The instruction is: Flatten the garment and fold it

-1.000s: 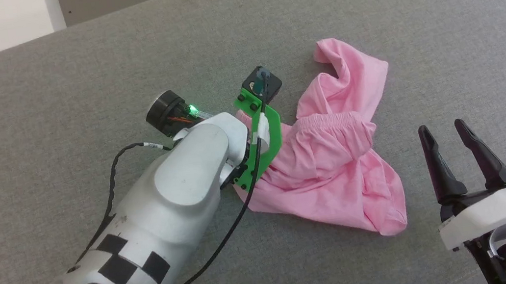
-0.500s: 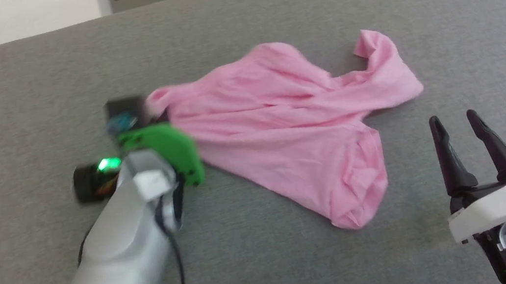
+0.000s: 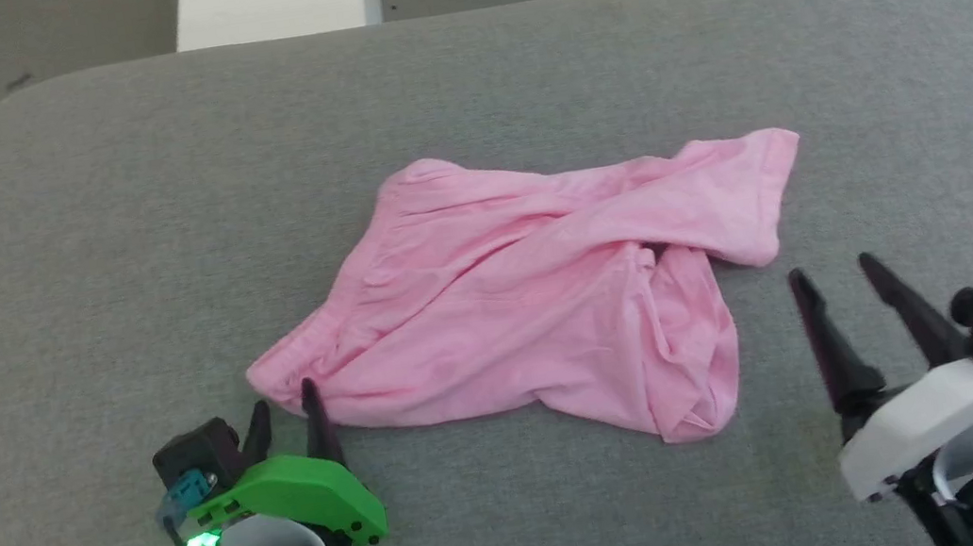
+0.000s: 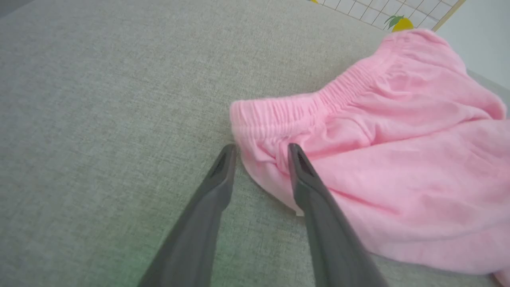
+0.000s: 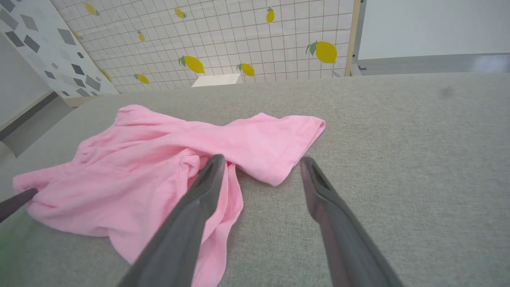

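Parted, the left tool (image 4: 261,150) straddles a corner of the garment (image 3: 529,305) (right tool (image 3: 831,268) likewise parted).

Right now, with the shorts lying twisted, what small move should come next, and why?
Probably ease the right gripper left and back to the near hem corner of the shorts. Its fingers stand open just right of that folded-over leg, while the left gripper sits open at the waistband corner.

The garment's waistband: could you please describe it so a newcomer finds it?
On the grey padded surface lies one crumpled pink garment. Its waistband is the edge by the left gripper, gathered into fine ridges where the other hems are flat.
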